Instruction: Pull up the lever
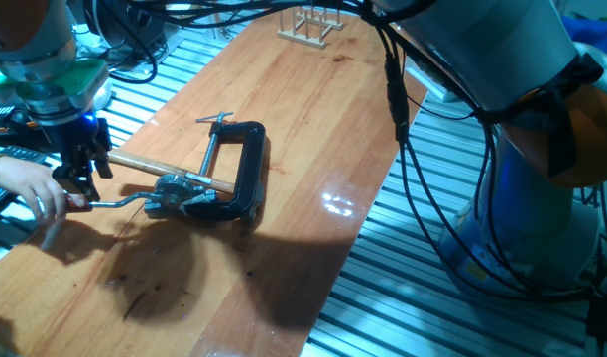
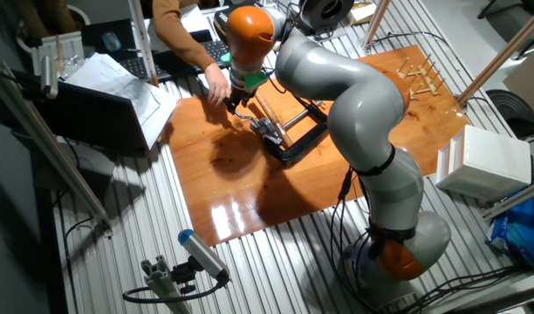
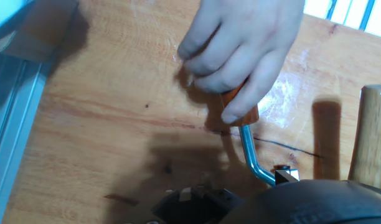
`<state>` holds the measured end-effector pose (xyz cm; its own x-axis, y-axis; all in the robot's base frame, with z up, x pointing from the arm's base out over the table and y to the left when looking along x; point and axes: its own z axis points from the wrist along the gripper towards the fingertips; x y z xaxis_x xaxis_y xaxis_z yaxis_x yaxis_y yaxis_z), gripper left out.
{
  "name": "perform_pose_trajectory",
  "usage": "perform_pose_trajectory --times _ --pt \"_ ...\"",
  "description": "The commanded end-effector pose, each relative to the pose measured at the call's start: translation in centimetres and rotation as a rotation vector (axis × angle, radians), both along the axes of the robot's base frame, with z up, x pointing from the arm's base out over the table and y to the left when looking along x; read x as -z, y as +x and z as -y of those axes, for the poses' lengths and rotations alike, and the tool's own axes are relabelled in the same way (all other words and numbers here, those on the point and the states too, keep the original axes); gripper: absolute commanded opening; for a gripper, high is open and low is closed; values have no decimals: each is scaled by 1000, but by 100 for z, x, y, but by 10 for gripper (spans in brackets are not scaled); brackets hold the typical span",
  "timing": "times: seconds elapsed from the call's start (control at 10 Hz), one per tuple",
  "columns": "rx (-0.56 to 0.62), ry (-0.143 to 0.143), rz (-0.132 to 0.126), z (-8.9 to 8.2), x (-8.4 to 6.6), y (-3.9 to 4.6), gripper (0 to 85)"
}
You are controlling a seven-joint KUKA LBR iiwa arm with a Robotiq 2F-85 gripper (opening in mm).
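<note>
In one fixed view, a person's hand at the near left table edge grips the lever by its knob end; its thin silver arm runs right to a hub beside the black C-clamp. The gripper hangs just above the knob; whether its fingers are apart, I cannot tell. Farther back, the hammer's pale handle crosses the clamp.

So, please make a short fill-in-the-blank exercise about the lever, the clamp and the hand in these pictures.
1. The lever has its knob held by a human ____.
2. The black C-clamp lies on the wooden ____.
3. The hammer handle passes through the opening of the ____.
4. The gripper hangs above the lever's ____.

Missing words: hand; table; C-clamp; knob
</note>
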<state>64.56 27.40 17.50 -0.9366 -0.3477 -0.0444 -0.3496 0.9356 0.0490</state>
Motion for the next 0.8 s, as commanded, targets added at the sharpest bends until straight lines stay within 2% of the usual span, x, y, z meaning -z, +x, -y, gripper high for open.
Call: perform_pose_trajectory --times 0.0,0.7 --pt "-1 3 -1 7 -3 1 510" --pt "-8 6 2 -35 -1 -6 510"
